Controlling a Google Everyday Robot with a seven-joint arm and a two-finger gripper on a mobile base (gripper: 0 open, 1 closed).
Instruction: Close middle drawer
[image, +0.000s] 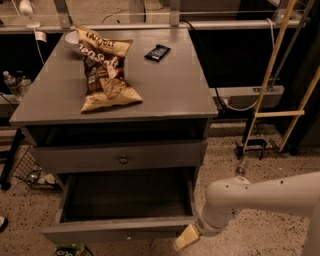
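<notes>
No words can be read. The chip bag (106, 70), far up and left of the gripper (185, 239), has big white letters, but I cannot make them out. The gripper sits by the right front corner of the open middle drawer (115, 231).
</notes>
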